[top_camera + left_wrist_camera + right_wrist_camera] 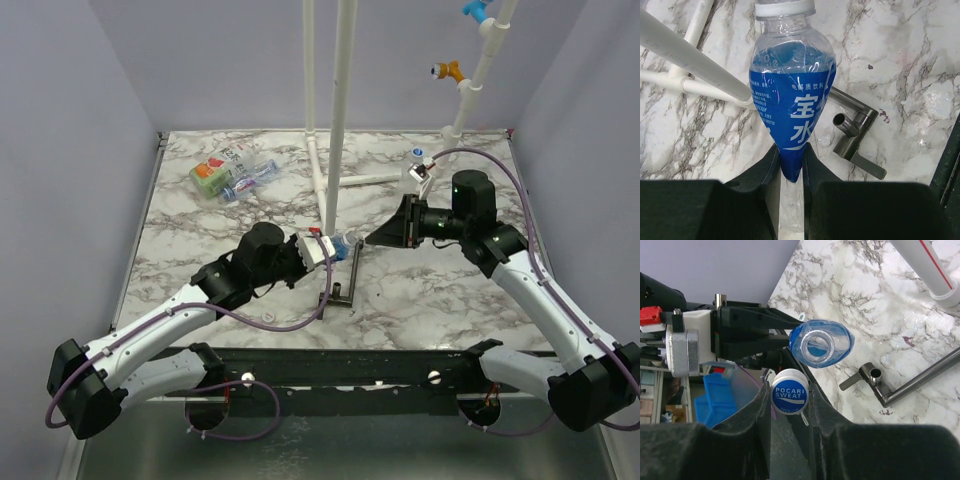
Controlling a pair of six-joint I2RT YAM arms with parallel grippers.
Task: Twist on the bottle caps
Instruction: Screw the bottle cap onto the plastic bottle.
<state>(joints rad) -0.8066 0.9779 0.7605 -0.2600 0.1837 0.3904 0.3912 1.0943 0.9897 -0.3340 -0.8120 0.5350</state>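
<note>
Step in hand: cap alignment. Left gripper (790, 167) is clenched on the blue-label bottle (790, 100), held mid-scene with its mouth uncapped. Right gripper (788, 390) grasps the cap (789, 396) just beside that mouth, apart from it. Next move calls for centring the cap, then rotating it.

The top camera sits high above and behind both arm bases, looking down and forward over the whole marble table (420, 290) to the back wall. The left wrist camera rides just behind the left gripper (790, 156), very close, looking along its fingers at a blue-labelled bottle (790, 100) and the tabletop beyond. The right wrist camera looks along the right gripper (789, 396) (equally close, a cap (789, 396) between its fingers), facing the bottle's open mouth. All three views share the bottle, the T-shaped tool (855, 135) and a white pipe (690, 60).
</note>
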